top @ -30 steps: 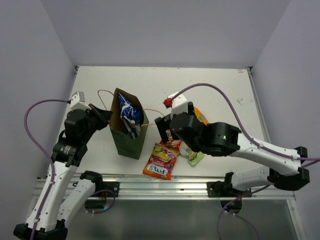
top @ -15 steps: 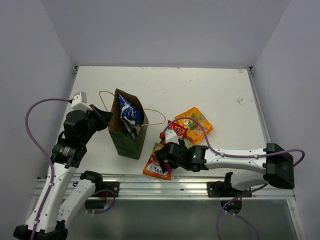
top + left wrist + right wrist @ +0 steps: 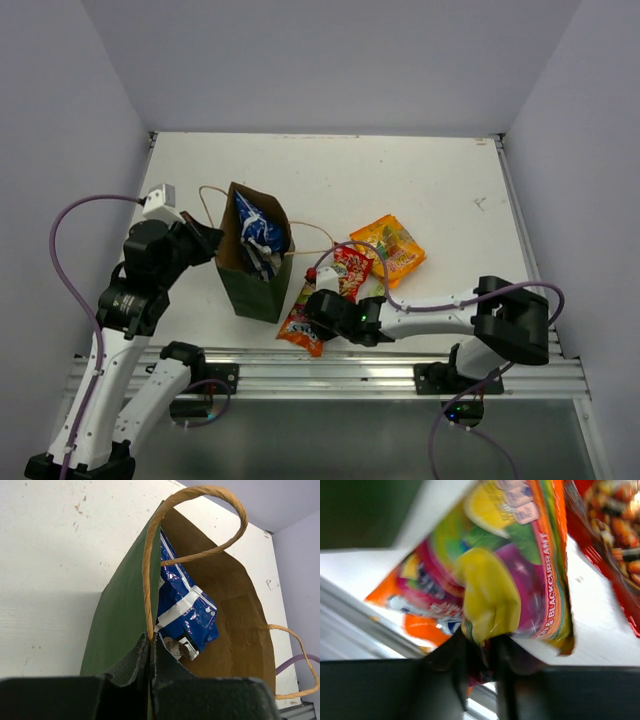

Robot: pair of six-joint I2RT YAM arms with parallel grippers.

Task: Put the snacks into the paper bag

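The dark green paper bag [image 3: 252, 282] stands upright, and the blue-and-white snack [image 3: 258, 233] pokes out of its brown inside [image 3: 235, 615]. My left gripper [image 3: 212, 241] is shut on the bag's rim at the foot of a tan handle [image 3: 149, 639]. My right gripper [image 3: 313, 305] lies low near the table's front edge. Its jaws [image 3: 482, 647] pinch a crumpled edge of the orange-pink FOX'S packet [image 3: 298, 327], seen up close [image 3: 515, 565]. A red packet [image 3: 352, 268] and an orange packet [image 3: 390, 245] lie flat to the right.
The metal rail [image 3: 330, 365] runs along the table's front edge, just below the held packet. The bag's second handle [image 3: 318, 240] loops out to the right. The right arm's purple cable [image 3: 400, 290] arches over the red packet.
My right arm swung down to the front edge and its jaws went from wide open to shut on the orange-pink packet, which shifted left and crumpled. The left arm and bag kept still.
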